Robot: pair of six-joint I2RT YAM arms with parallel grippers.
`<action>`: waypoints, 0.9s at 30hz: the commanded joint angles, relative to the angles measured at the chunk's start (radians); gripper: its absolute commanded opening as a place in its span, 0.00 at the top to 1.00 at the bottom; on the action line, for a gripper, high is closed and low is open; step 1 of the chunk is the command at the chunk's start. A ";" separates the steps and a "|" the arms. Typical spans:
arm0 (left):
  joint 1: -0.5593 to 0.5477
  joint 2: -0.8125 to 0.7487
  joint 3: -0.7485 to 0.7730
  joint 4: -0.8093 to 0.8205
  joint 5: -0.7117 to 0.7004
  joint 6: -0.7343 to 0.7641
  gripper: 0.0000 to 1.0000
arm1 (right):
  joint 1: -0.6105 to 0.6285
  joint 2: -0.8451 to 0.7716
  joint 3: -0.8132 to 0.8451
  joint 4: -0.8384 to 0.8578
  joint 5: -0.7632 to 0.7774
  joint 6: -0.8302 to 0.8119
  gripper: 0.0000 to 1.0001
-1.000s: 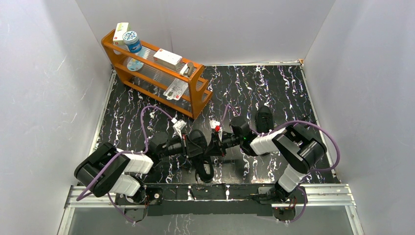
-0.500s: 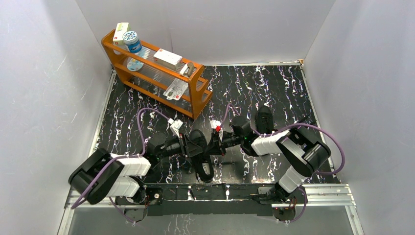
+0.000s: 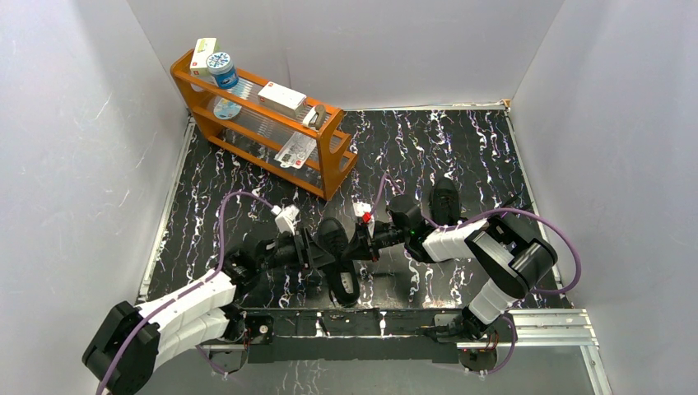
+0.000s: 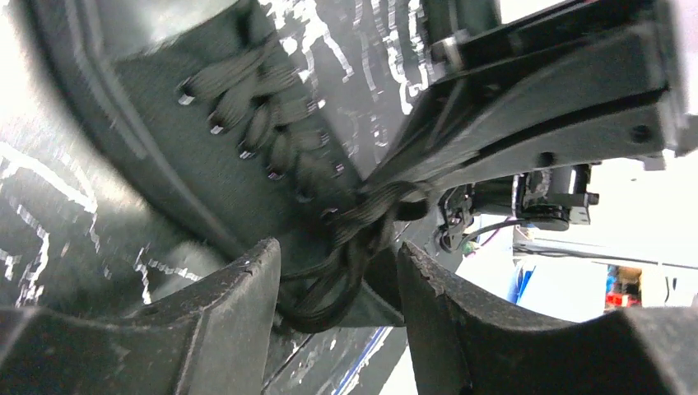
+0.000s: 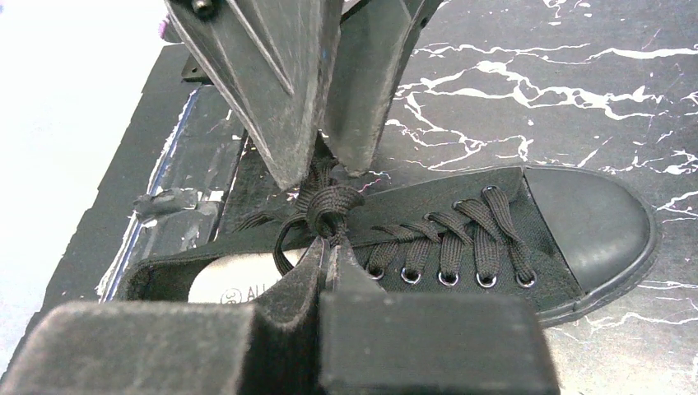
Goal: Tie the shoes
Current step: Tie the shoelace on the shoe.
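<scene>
One black shoe (image 3: 344,284) lies at the table's near centre with both grippers over its laces. The other shoe (image 3: 445,200) sits behind the right arm. My left gripper (image 4: 337,251) is open, and a slack lace loop (image 4: 346,284) hangs between its fingers without being pinched. My right gripper (image 5: 333,247) is shut on the lace just below the knot (image 5: 331,204). The left gripper's fingers (image 5: 272,82) stand apart right above that knot. The shoe's toe cap (image 5: 584,218) points right in the right wrist view, and its eyelets and crossed laces show clearly.
An orange rack (image 3: 333,160) holding boxes and a bottle stands at the back left. White walls close in three sides. A metal rail (image 3: 543,325) runs along the near edge. Purple cables loop off both arms.
My left gripper went from shut to open and let go of the lace. The left arm stretched out low, its elbow swinging down and left. The right arm barely moved.
</scene>
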 commanded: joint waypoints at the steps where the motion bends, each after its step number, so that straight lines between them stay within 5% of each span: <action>1: 0.006 -0.025 0.024 -0.209 -0.045 -0.093 0.47 | 0.005 -0.009 0.012 0.016 0.000 -0.013 1.00; 9: 0.005 -0.039 -0.007 -0.177 -0.018 -0.173 0.50 | 0.004 -0.015 0.014 -0.018 0.011 -0.023 1.00; 15: 0.006 0.063 0.011 -0.173 0.031 -0.144 0.75 | 0.004 -0.018 0.033 -0.062 0.017 -0.029 1.00; 27: 0.004 0.043 -0.012 -0.193 0.050 -0.159 1.00 | 0.005 -0.162 0.004 -0.289 0.171 -0.080 1.00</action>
